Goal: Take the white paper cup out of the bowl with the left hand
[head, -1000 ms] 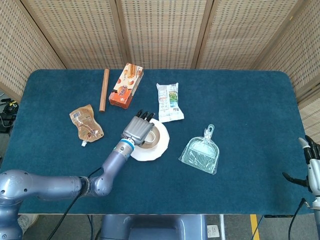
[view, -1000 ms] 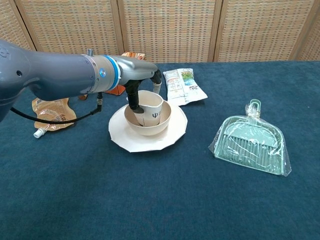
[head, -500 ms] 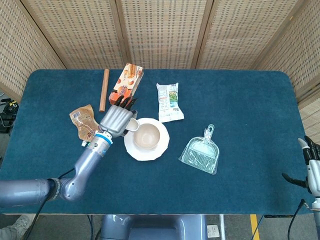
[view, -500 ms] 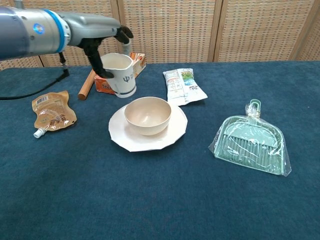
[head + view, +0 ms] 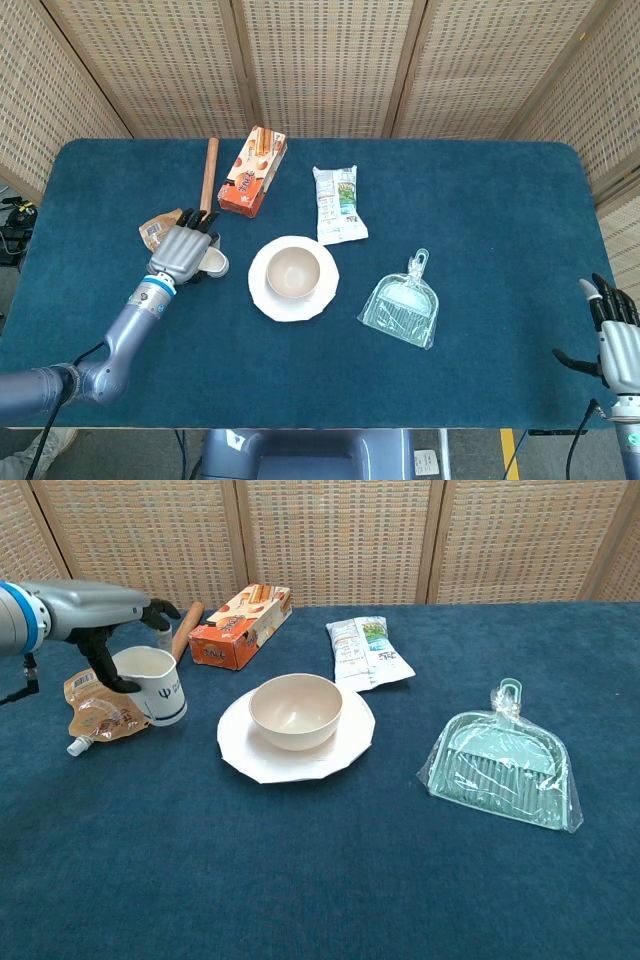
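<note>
White paper cup (image 5: 156, 685) sits upright in the left hand (image 5: 112, 632), out of the bowl (image 5: 296, 711) and at the left of the blue counter (image 5: 330, 880), low over the brown spouted pouch (image 5: 100, 709); whether its base touches the counter cannot be told. Dark fingers (image 5: 104, 661) wrap its rim and side (the head view shows the hand (image 5: 184, 251) covering most of the cup). The beige bowl stands empty on a white plate (image 5: 262, 763). Behind lie an orange snack box (image 5: 238, 627), a wooden rod (image 5: 208, 178) and a white snack packet (image 5: 366, 651). A wrapped green dustpan (image 5: 502, 762) rests to the right. The right hand (image 5: 616, 340) hangs off the counter's edge, fingers spread, holding nothing.
</note>
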